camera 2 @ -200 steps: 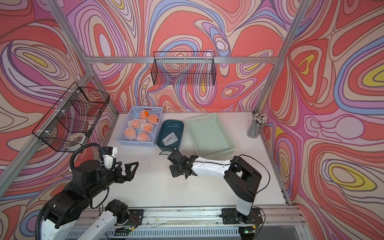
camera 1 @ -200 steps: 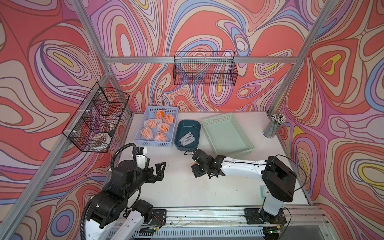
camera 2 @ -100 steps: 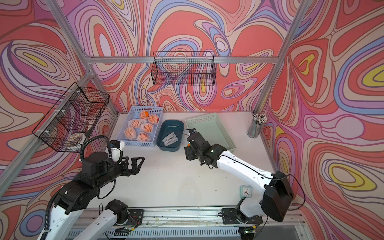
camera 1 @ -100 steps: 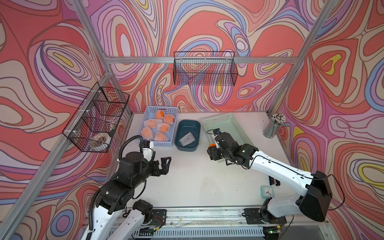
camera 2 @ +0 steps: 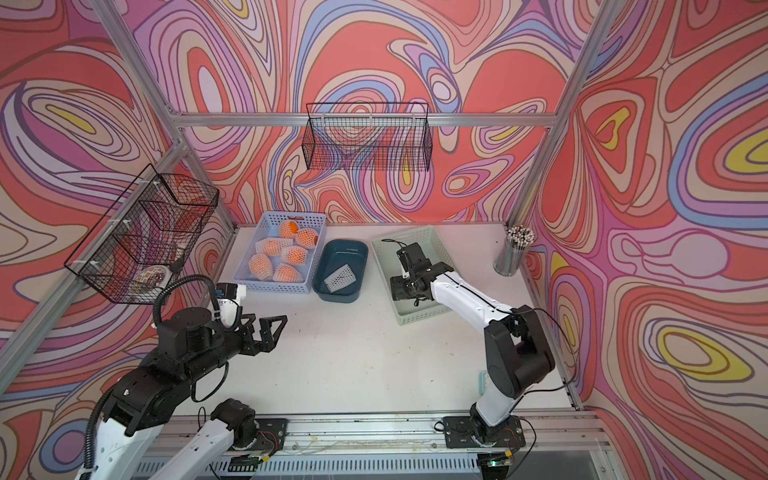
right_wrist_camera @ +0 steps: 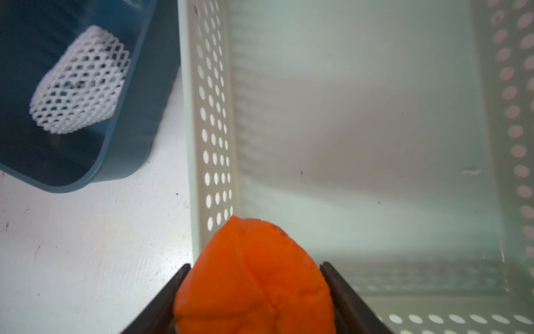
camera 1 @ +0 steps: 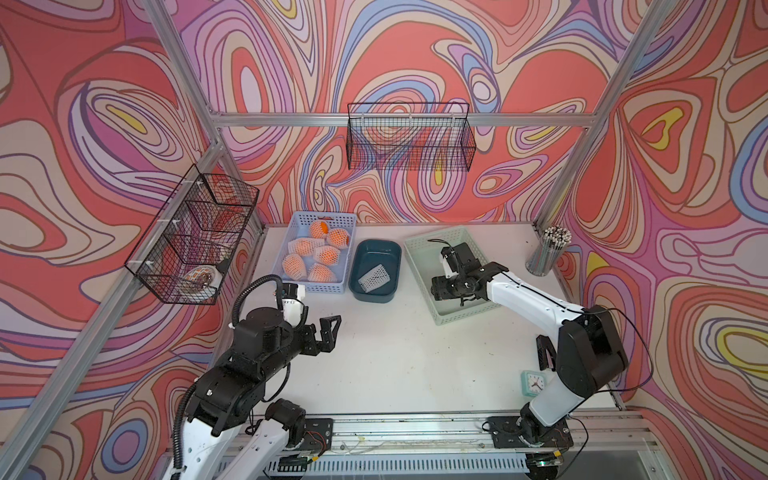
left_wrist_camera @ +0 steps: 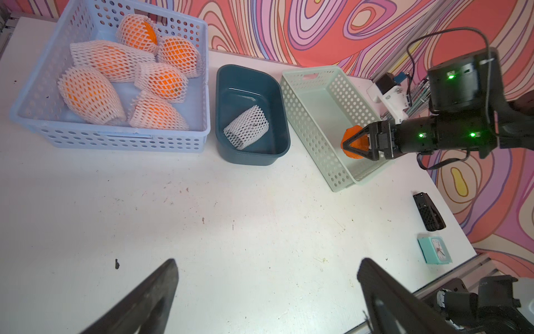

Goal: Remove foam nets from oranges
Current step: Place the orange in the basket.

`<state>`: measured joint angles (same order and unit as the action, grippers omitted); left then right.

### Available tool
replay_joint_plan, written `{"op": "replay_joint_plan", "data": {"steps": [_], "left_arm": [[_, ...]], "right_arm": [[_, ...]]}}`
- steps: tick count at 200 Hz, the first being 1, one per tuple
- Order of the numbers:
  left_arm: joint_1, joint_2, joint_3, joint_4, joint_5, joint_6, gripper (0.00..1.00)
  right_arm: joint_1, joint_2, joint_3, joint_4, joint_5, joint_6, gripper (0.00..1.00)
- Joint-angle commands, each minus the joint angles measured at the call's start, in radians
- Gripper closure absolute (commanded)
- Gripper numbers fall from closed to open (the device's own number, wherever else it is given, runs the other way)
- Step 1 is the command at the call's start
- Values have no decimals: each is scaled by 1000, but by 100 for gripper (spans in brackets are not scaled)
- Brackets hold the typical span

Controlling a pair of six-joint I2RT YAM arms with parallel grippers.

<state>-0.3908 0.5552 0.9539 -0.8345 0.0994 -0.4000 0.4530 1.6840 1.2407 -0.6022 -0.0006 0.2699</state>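
Observation:
Several oranges (camera 1: pixel 318 254) in white foam nets (left_wrist_camera: pixel 89 92) lie in the light blue basket (camera 1: pixel 291 286) at the back left. One empty foam net (camera 1: pixel 375 277) lies in the dark teal tub (left_wrist_camera: pixel 251 156). My right gripper (right_wrist_camera: pixel 255 265) is shut on a bare orange (right_wrist_camera: pixel 254 283) and holds it over the near left corner of the mint basket (left_wrist_camera: pixel 313 130). In the left wrist view the orange (left_wrist_camera: pixel 354 144) shows between the black fingers. My left gripper (left_wrist_camera: pixel 267 261) hangs open and empty over the bare table, in front of the blue basket.
A cup of pencils (camera 1: pixel 547 249) stands at the back right. A small teal clock (left_wrist_camera: pixel 435 250) and a black part (left_wrist_camera: pixel 429 215) lie near the right arm's base. Black wire baskets hang on the back wall (camera 1: pixel 409 141) and on the left wall (camera 1: pixel 191 237).
My right arm has carried the bare orange from the middle of the table, back and to the right, to over the mint basket. The left arm has shifted a little, still open.

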Motion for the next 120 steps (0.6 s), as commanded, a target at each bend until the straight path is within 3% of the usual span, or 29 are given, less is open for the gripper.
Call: {"op": "replay_joint_plan", "data": {"steps": [1, 81, 120], "left_arm": [[4, -8, -2, -21, -8, 4, 0], [5, 109, -30, 46, 73, -61, 0], [5, 118, -33, 46, 46, -50, 0]], "right_arm": [[-26, 27, 10, -2, -53, -11, 31], [-36, 108, -58, 66, -115, 3, 30], [-51, 112, -57, 73, -144, 3, 22]]}}
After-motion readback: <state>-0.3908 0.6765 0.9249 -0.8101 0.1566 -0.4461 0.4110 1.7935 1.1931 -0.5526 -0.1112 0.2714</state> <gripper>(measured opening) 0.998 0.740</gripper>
